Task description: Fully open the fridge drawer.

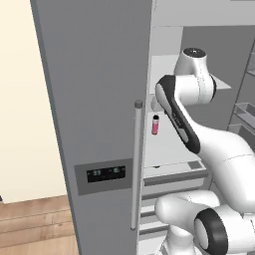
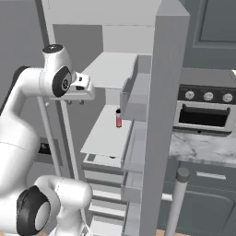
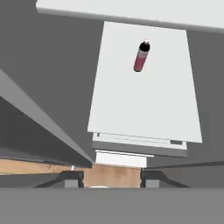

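From left to right in the left base view: the shut fridge door (image 1: pixel 94 124) with its tall handle (image 1: pixel 136 164) fills the left half, then the open fridge compartment, then the arm rising from the lower right. A small pink bottle (image 1: pixel 155 124) stands on the white shelf (image 1: pixel 167 147) inside. Just under that shelf's front edge sits the fridge drawer (image 1: pixel 174 174), its darker front panel only slightly forward of the shelf, so it is judged barely opened, if at all. More similar drawers (image 1: pixel 149 219) stack below it.

The claw (image 2: pixel 73 101) hangs high, at the level of the upper shelf (image 2: pixel 113 69) and well above the drawer. In the hand view its two tips (image 3: pixel 72 178) stand wide apart with nothing between them, so it is released and empty, looking straight down past the bottle onto the drawer front (image 3: pixel 140 148).

Risks, as judgements: the descent runs close to the shelf lip, and a drift inward could knock the bottle over. Going too low could catch one of the lower drawers instead of the right one. The front panel offers little lip, so a shallow hook may slip off mid-pull and leave the drawer half out. On the right, the open door's bins (image 2: pixel 136 99) crowd the arm's elbow room.
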Tool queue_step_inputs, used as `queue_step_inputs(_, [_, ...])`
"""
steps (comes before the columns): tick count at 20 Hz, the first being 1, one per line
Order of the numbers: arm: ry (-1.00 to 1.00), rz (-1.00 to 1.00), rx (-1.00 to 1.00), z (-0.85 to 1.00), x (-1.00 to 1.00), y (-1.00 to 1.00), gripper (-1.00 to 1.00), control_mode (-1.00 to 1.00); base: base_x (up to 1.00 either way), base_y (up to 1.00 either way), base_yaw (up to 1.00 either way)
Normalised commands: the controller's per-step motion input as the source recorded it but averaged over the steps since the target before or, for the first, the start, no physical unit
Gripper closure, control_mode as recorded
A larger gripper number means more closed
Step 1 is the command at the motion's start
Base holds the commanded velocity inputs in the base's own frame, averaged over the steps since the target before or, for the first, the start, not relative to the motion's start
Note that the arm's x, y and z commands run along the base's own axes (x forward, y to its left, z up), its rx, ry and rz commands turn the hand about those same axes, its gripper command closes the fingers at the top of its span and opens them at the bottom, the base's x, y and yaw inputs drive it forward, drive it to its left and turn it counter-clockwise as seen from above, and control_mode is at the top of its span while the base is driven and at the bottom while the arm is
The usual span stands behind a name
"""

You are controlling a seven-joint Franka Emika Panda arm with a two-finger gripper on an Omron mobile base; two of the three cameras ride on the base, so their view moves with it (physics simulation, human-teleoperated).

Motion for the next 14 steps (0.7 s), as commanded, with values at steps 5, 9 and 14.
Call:
queue_step_inputs(5, [-0.02,0.0,-0.02,-0.1,-0.1,-0.05,-1.0,-1.0,0.0,0.0,0.0])
queue_step_inputs(9, [-0.01,-0.06,0.09,-0.32,-0.4,-0.37,-1.0,-1.0,0.0,0.0,0.0])
queue_step_inputs(14, [0.0,-0.13,0.17,-0.38,-0.33,-0.42,-1.0,-1.0,0.0,0.0,0.0])
